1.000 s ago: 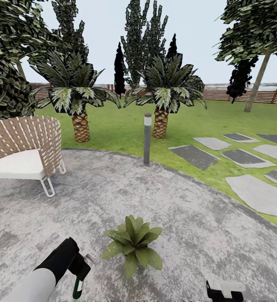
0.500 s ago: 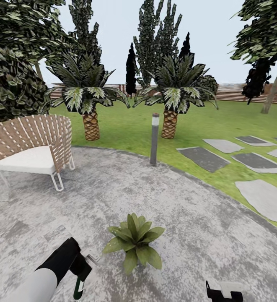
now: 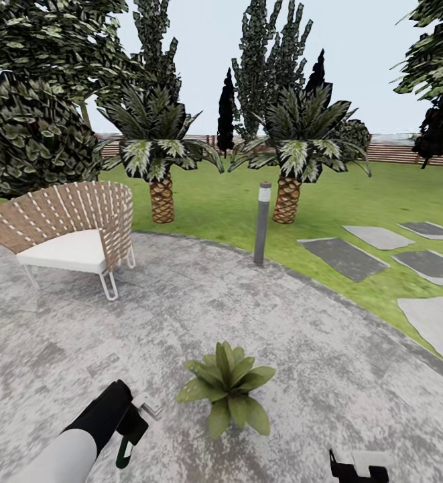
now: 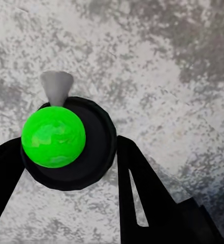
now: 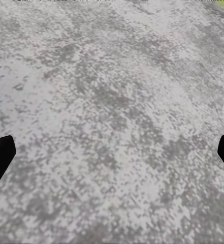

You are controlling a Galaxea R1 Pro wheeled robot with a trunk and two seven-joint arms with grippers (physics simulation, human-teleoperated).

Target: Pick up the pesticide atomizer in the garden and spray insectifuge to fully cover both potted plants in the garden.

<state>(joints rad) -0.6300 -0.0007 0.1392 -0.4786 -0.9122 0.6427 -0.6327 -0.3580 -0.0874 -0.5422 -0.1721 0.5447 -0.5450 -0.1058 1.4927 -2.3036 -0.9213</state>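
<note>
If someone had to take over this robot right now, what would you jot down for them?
Left pincer: shut on the pesticide atomizer, held low over the paving.
Right pincer: open, nothing between its fingers.
One potted plant sits on the paving just ahead, to the atomizer's right.
Done: atomizer picked up.
Left: no specks visible on the leaves; spray this plant, then the other.

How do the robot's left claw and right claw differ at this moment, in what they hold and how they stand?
The left claw is shut on the pesticide atomizer, its fingers against the round dark body; the right claw holds nothing. The left claw's fingers sit close about the bottle; the right claw's fingertips stand wide apart at the frame's edges. In the head view the left claw hangs near the potted plant; the right claw is farther from it. Both are above the grey paving.
</note>
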